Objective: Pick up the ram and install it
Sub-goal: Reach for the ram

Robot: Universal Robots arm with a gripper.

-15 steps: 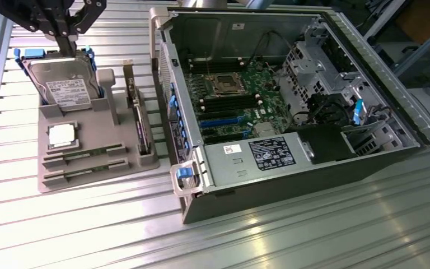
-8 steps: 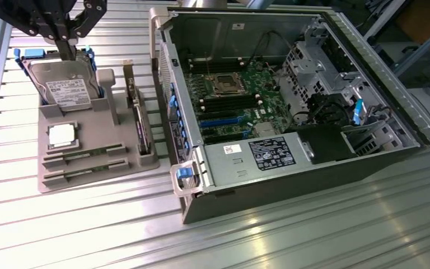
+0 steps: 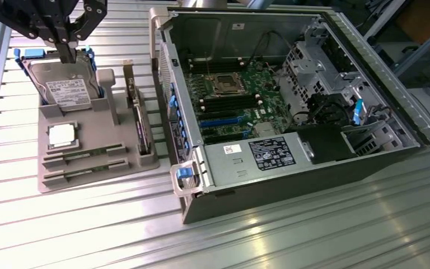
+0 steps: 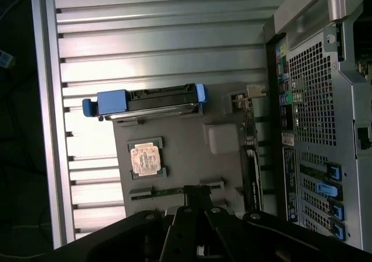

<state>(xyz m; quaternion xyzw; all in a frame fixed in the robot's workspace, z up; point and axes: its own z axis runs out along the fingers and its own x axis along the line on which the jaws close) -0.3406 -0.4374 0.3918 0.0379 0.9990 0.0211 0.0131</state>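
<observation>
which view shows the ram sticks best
The exterior view: both ram sticks lie unobstructed in the grey tray. The wrist view shows one of them, partly hidden by the gripper.

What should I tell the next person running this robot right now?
Claw: shut, empty, hanging above the gray tray.
Ram: both green sticks lie in their slots in the gray tray, beside the open computer case.
Done: nothing yet; no stick lifted.
Left: picking one up and installing it.
</observation>
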